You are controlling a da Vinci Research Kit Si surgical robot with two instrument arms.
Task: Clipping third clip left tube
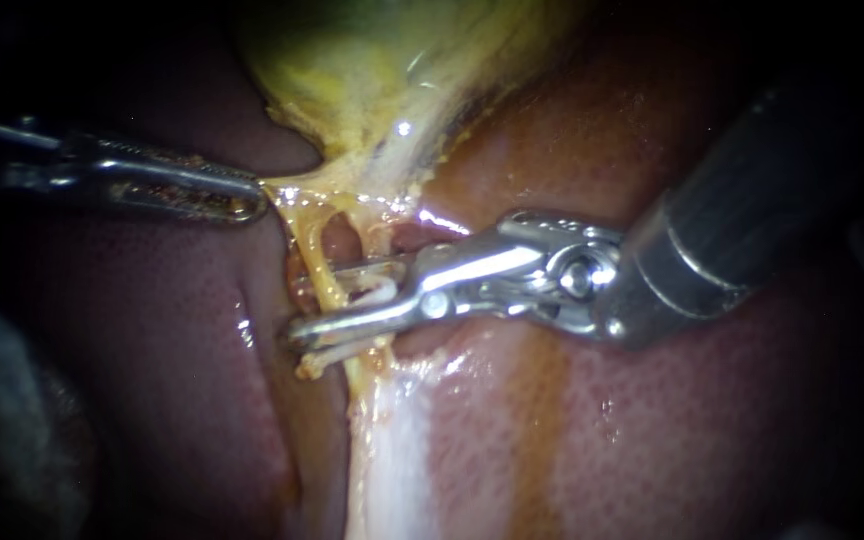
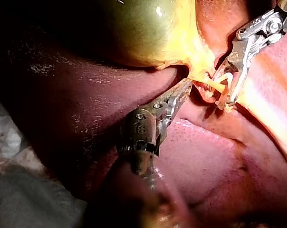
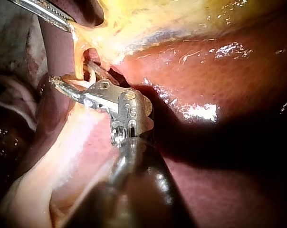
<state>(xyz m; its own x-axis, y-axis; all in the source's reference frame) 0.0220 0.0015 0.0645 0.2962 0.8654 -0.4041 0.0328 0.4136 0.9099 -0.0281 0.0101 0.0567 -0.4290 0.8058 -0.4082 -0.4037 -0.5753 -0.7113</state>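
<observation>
My left instrument (image 1: 255, 196) comes in from the left, its jaws shut on yellow tissue at the neck of the gallbladder (image 1: 382, 70) and holding it taut. Two thin yellow tubes run down from there. The left tube (image 1: 310, 262) passes between the jaws of my right instrument (image 1: 327, 302), which stand open, one on each side of it. A small white clip (image 1: 374, 292) shows in the gap between them. In the left wrist view the right instrument (image 2: 223, 97) straddles the same tube (image 2: 214, 85) just ahead of my left jaws (image 2: 185, 86). The right wrist view shows the right instrument (image 3: 72, 72) likewise.
Dark red liver (image 1: 702, 400) lies all around, with a pale whitish band (image 1: 392, 450) running down below the tubes. The right tube (image 1: 374, 232) sits close behind the upper jaw. The greenish gallbladder body (image 2: 143, 33) is above the left instrument.
</observation>
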